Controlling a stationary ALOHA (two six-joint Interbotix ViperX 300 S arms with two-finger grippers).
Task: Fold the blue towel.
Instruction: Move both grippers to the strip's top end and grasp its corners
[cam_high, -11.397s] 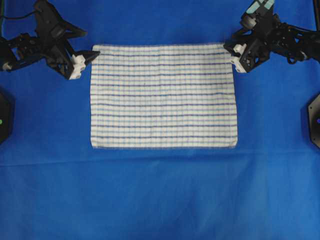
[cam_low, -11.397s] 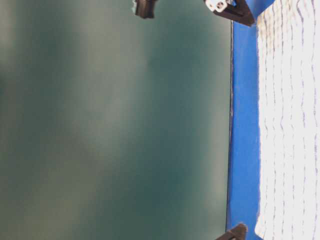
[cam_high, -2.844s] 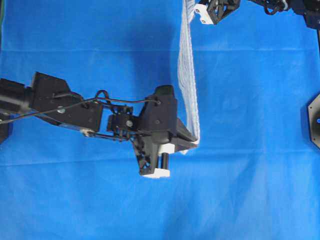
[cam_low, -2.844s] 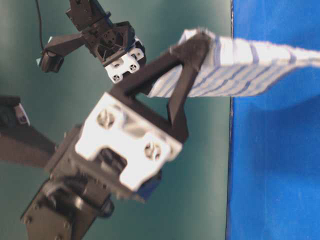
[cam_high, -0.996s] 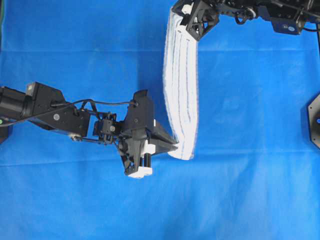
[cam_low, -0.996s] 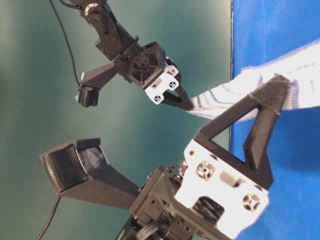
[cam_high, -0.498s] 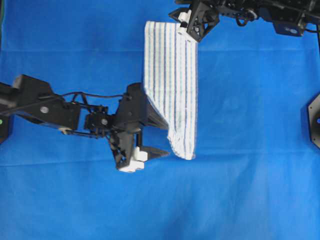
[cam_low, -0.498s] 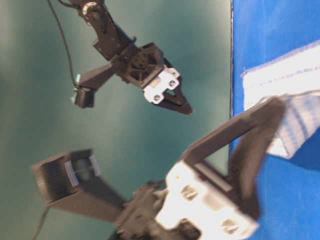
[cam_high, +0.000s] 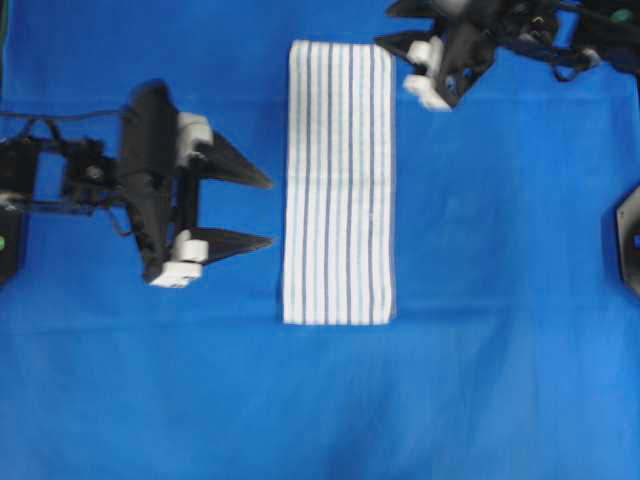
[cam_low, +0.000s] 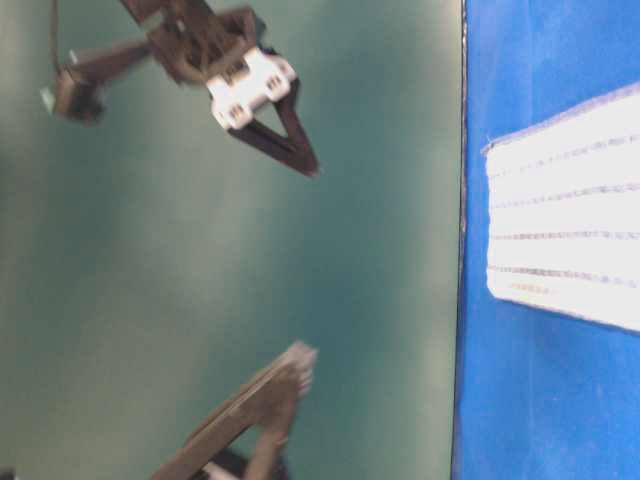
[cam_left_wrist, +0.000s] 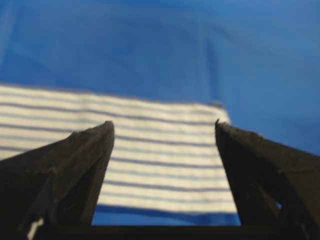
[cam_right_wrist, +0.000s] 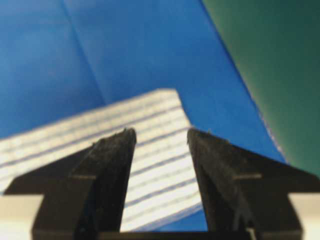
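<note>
Blue-covered bench (cam_high: 520, 380): towel (cam_high: 338, 180) now lies flat, a narrow folded strip at centre. Left end effector (cam_high: 255, 212) and right end effector (cam_high: 418, 62) both released, wide open, empty, backed off. Fold appears laid.

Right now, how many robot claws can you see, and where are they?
2. The left tool hangs open just left of the blue towel. The right tool, also open, sits by the towel's top right corner. Neither touches it. None seem hidden.
</note>
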